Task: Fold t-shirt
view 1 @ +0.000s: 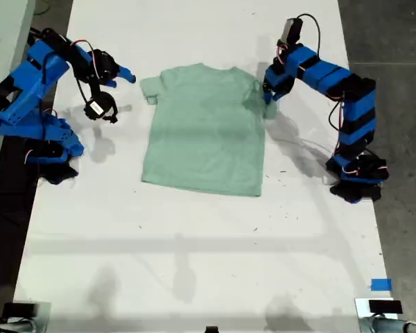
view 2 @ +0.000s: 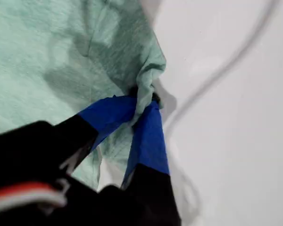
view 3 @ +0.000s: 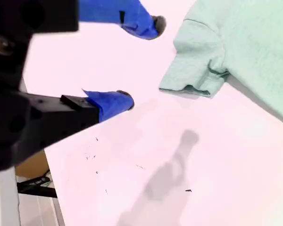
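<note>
The t-shirt (view 1: 204,128) lies flat on the white table (view 1: 194,243) between the two arms; it looks soft, light and floppy, so I think sleeves and corners are best to pinch. My first gripper (view 2: 144,104) is squeezed tight on one sleeve. My second gripper (view 3: 141,61) hangs wide apart, holding nothing, near the other sleeve.

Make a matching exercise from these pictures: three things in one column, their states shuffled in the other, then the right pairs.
Things:
1. my first gripper
2. my second gripper
3. t-shirt

States:
A. open above the bare table
B. lying spread flat, not yet folded
C. shut on a sleeve

Pairs: 1-C, 2-A, 3-B
</note>
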### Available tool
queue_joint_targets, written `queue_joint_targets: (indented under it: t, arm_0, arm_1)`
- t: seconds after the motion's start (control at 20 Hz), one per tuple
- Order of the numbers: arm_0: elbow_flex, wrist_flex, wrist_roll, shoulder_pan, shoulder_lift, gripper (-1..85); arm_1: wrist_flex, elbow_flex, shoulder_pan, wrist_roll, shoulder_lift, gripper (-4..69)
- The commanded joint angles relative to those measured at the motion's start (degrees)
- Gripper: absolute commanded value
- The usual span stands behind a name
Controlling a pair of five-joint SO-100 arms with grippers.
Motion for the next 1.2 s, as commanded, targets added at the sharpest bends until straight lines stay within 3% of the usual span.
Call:
queue_joint_targets:
  t: [0.0,0.25,0.5,0.65,1.15]
  arm_0:
    - [-0.35,-0.97,0.09,-0.53,1.05,24.8]
    - [0.53,-1.05,0.09,-0.7,1.49,24.8]
    - [1.32,-2.2,-0.09,-0.35,1.23,24.9]
    - [1.58,-2.2,-0.18,-0.26,1.41,24.9]
    - [1.85,-2.11,-0.09,0.0,1.49,25.0]
  arm_1:
    - [3.34,-2.46,0.09,-0.44,0.7,-0.6]
    - [19.34,-7.56,0.44,-2.99,6.42,-0.6]
    - [23.03,-19.6,-5.98,1.23,13.45,-0.6]
    - [20.13,-27.16,-9.32,5.01,11.07,-0.6]
    - [0.62,-29.62,-14.59,14.06,-3.34,-0.6]
